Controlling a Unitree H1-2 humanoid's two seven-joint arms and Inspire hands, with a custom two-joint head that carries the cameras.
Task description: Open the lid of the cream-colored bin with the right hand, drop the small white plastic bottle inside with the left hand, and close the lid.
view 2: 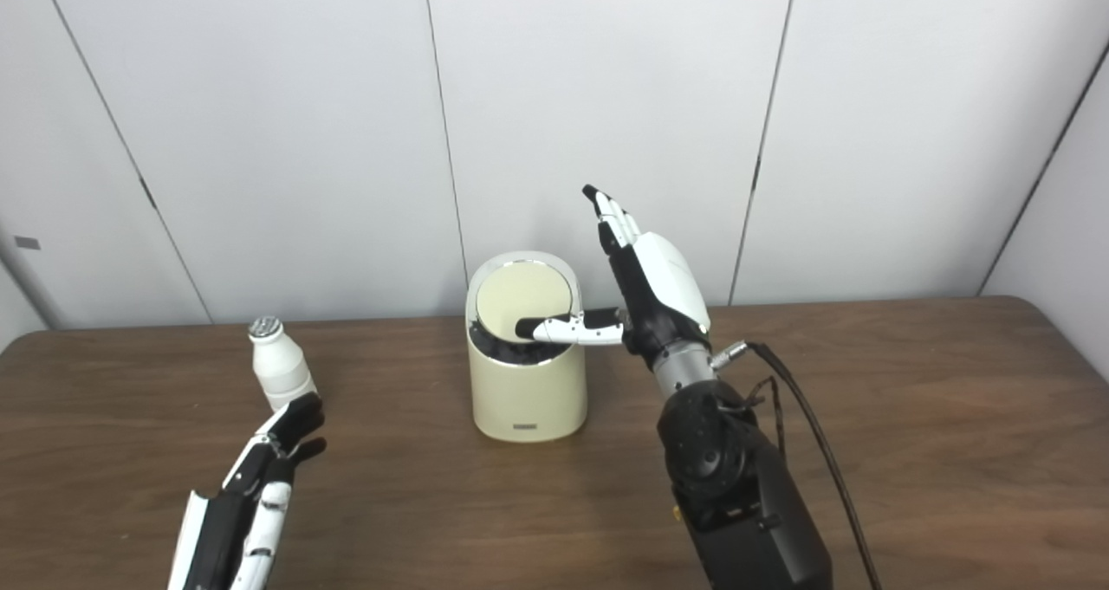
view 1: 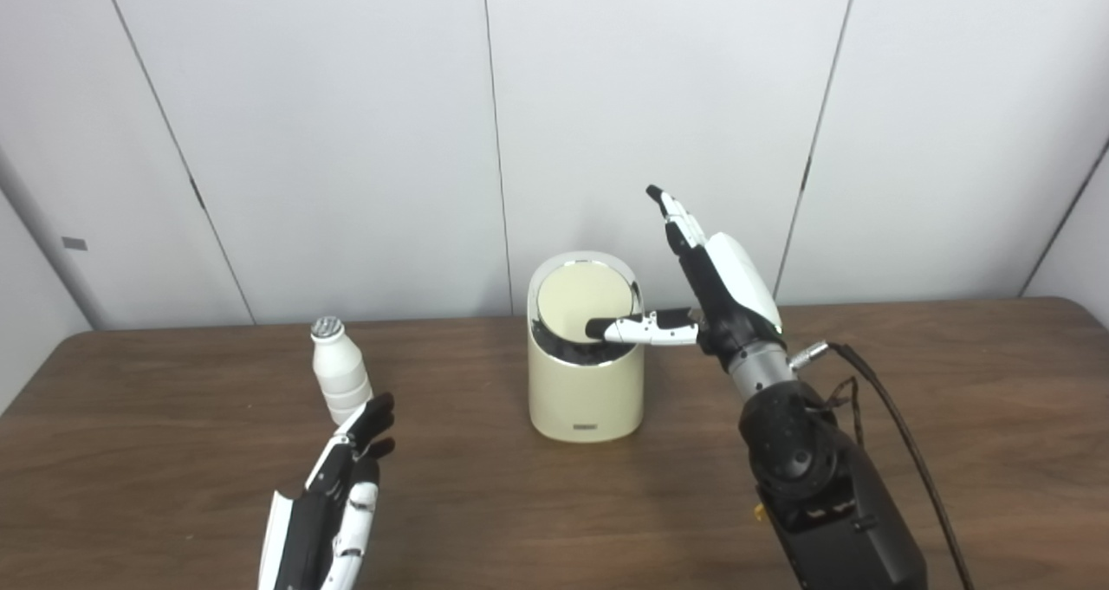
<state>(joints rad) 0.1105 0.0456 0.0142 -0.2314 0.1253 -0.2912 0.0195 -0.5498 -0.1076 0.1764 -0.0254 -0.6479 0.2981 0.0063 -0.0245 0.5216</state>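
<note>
The cream-colored bin [view 1: 586, 399] stands mid-table with its round lid [view 1: 585, 300] tipped up toward the back, showing a dark gap along the front rim. My right hand [view 1: 715, 287] is open beside the bin's right side, fingers pointing up, and its thumb reaches left across the lid's front edge. The small white plastic bottle [view 1: 340, 380] with a silver cap stands upright at the left. My left hand [view 1: 333, 503] lies open, low over the table, its fingertips just in front of the bottle's base and holding nothing.
The brown wooden table [view 1: 953, 417] runs to a white panelled wall behind. A black cable [view 1: 901, 443] hangs from my right wrist over the table's right part.
</note>
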